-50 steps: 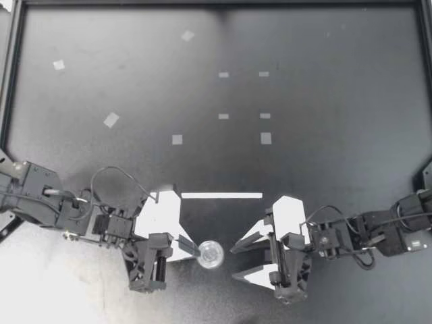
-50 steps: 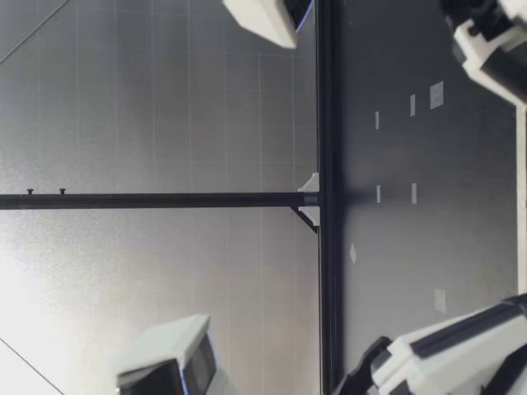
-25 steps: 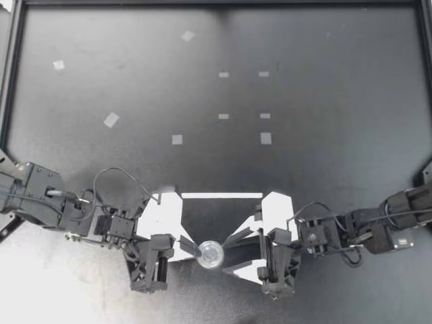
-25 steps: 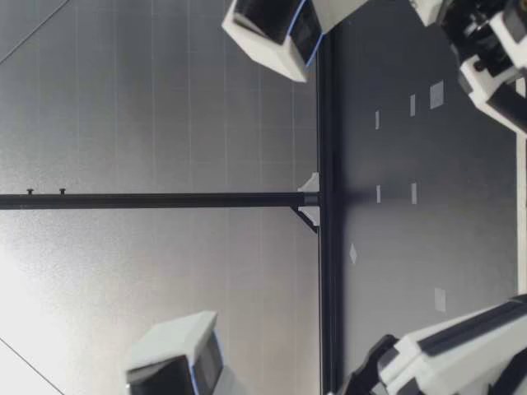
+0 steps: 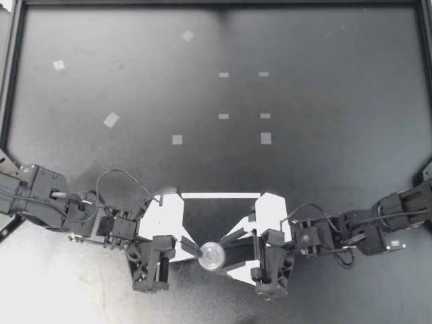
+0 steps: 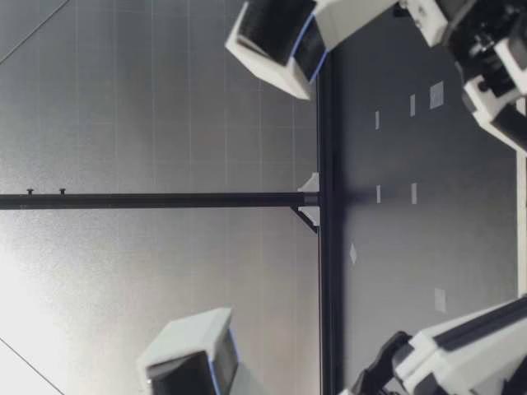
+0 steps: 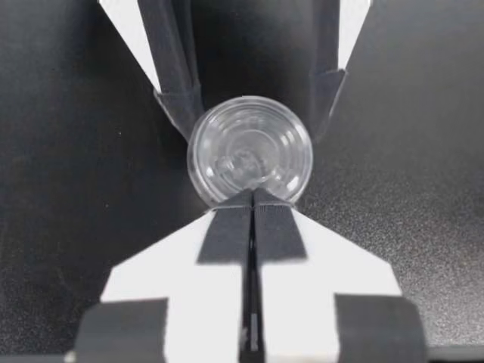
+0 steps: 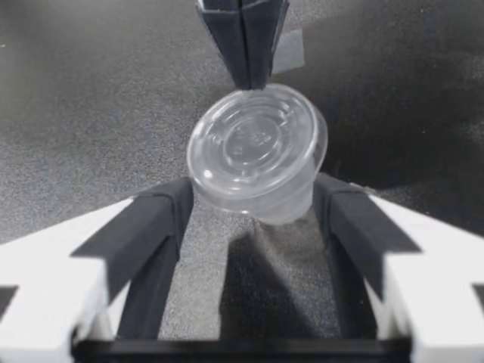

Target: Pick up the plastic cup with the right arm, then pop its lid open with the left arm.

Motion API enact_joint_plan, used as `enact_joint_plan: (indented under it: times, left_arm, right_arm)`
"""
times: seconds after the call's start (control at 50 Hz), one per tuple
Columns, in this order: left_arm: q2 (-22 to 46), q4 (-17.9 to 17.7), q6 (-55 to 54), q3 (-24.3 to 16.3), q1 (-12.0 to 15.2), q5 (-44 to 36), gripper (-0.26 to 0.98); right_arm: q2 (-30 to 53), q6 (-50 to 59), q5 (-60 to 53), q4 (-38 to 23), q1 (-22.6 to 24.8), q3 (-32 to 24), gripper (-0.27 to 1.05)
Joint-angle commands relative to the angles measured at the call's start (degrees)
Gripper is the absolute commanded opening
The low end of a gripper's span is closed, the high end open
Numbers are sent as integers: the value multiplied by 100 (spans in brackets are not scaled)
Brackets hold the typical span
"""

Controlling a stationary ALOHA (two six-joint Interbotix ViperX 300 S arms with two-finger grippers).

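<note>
Right gripper (image 5: 227, 257) has slid in from its side over the last second. It stood apart from the cup (image 5: 211, 256); now its fingers straddle it. Left gripper (image 5: 194, 248) and the cup have barely shifted.

Left: fingers pressed fully together, pinching the cup's rim on the side facing its own arm. The cup hangs from that pinch, off the table (image 5: 317, 162); the right wrist view shows its shadow underneath.

Right: spread wide, one finger on each side of the cup's body. The cup sits between the tips, not deep in. The left wrist view puts both pads just beside the wall. Can't tell whether either actually touches, so I read it as not gripping.

Geometry: the grippers are nose to nose on a line running across the table, cup between them. Cup's axis is near upright, wide end up, tipped a bit toward the right wrist camera. Right fingers stand on the robot side and the far side of the cup, square to the left's pinch.

Room: all this sits on the table's near part, just robot-side of the white strip (image 5: 221, 196). Tape marks (image 5: 266, 138) lie farther out, well apart. Frame rail (image 5: 9, 81) is well off too. Low view shows only parts of the arms, not the cup.
</note>
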Motion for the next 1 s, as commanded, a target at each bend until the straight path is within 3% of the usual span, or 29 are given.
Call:
enact_joint_plan:
  times: [0.0, 0.68, 0.98]
  left_arm:
    - [-44, 0, -9, -62, -18, -62, -9]
    - [97, -9, -18, -18, -18, -264, -9]
    - [-18, 0, -9, 18, -18, -264, -9]
  right_arm:
    - [-70, -18, -18, 0, -44, -114, 64]
    - [-114, -18, 826, 0, -105, -396, 62]
    - [-255, -26, 1195, -264, -105, -396, 40]
